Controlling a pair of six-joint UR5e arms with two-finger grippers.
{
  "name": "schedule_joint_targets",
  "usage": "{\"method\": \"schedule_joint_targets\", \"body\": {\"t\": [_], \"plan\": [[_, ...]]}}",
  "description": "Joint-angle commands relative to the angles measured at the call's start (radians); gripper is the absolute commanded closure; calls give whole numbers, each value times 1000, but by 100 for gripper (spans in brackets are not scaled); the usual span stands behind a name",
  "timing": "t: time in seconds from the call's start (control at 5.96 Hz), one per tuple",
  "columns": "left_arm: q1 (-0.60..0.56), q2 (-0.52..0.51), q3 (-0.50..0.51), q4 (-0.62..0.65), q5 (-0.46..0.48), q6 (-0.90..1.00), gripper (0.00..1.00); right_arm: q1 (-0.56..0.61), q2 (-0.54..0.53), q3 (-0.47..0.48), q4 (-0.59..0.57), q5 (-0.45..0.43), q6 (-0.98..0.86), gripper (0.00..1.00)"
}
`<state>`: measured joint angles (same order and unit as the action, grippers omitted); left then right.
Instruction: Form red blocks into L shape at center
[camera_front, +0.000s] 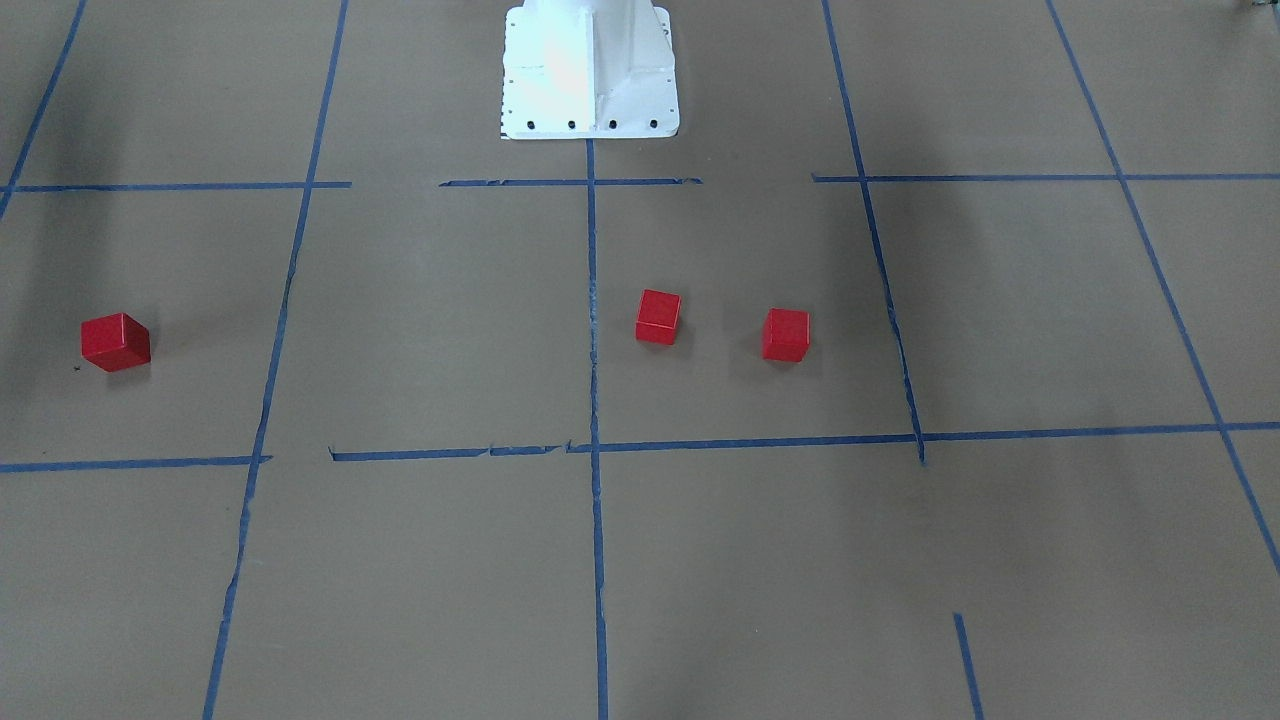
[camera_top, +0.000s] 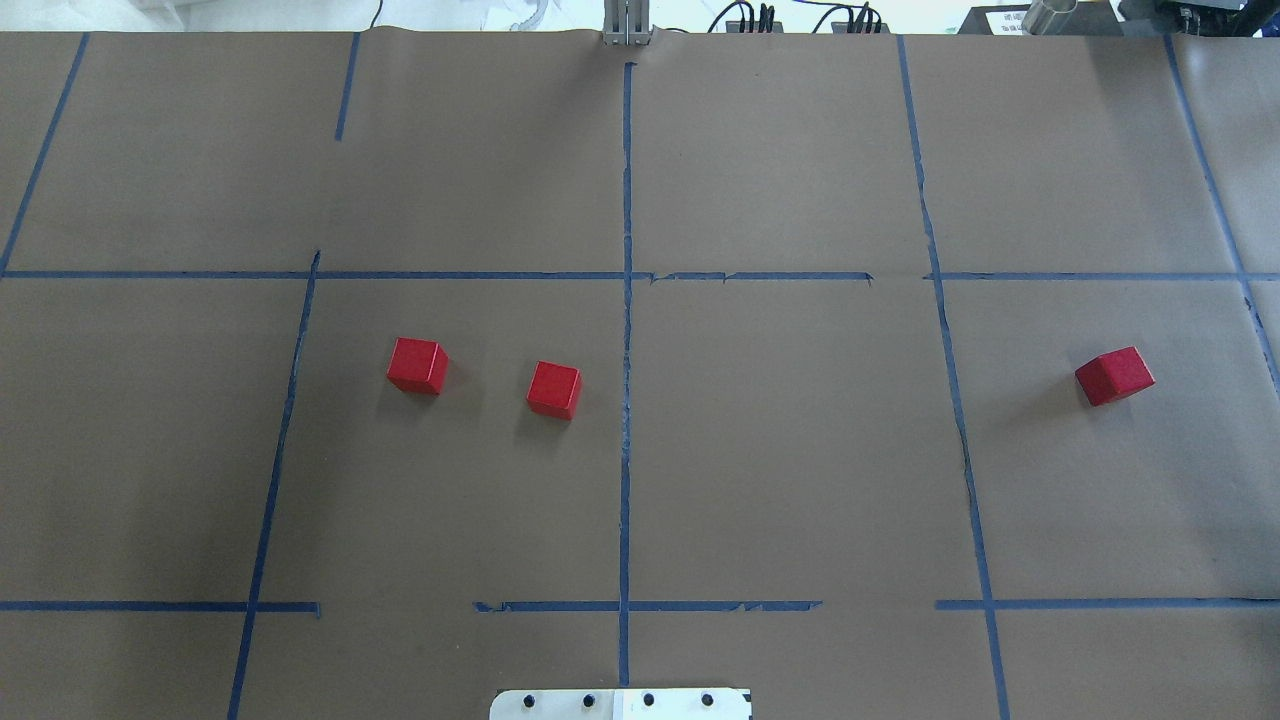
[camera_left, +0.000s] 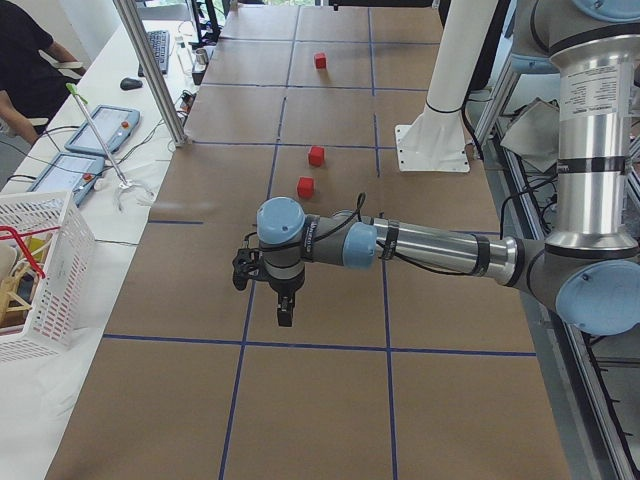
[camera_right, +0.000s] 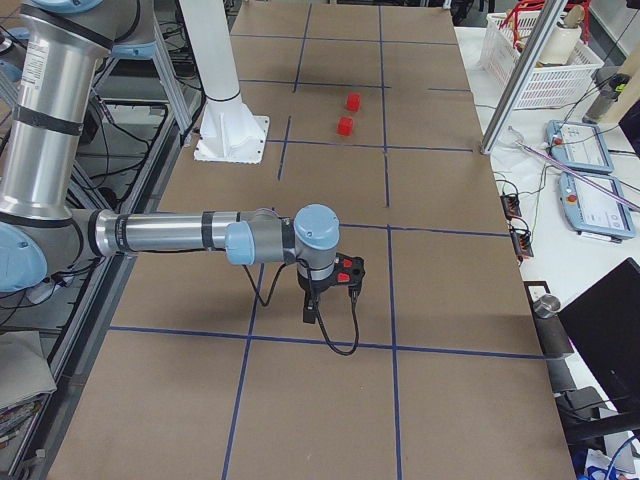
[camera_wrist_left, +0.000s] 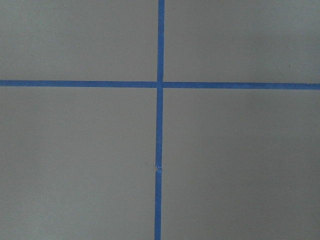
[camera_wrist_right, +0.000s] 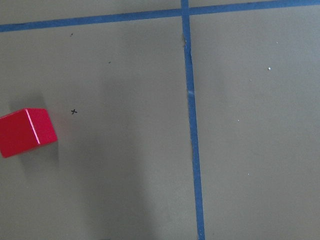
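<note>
Three red blocks lie apart on the brown paper. Two sit close together left of the centre line in the overhead view, one (camera_top: 417, 365) further left and one (camera_top: 554, 389) near the line; both also show in the front view (camera_front: 785, 335) (camera_front: 657, 317). The third (camera_top: 1114, 376) lies far right and shows in the front view (camera_front: 115, 341) and the right wrist view (camera_wrist_right: 25, 132). My left gripper (camera_left: 285, 312) hangs over the table's left end, away from the blocks. My right gripper (camera_right: 312, 310) hangs over the right end. Both appear only in side views, so I cannot tell their state.
The white post stands at the table's near edge. Blue tape lines (camera_top: 626, 400) grid the paper. A white basket (camera_left: 40, 260), teach pendants (camera_left: 100, 130) and a metal post (camera_left: 150, 70) line the operators' side.
</note>
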<state>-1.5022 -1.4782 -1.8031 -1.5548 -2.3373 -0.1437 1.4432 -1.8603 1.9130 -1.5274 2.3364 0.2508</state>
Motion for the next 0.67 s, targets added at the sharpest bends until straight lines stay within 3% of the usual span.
{"method": "schedule_joint_targets", "body": {"t": [0.0,0.34,0.5], "plan": [[2,2,-2,-2,-1,6,0,-1,1,3,4,9,-1,0],[2,3,-4,-2,-2,7,0,-1,4,4,7,20,-2,0],[2,3,-5,-2,-2,3,0,-1,7,-3,77,30,-1,0]]}}
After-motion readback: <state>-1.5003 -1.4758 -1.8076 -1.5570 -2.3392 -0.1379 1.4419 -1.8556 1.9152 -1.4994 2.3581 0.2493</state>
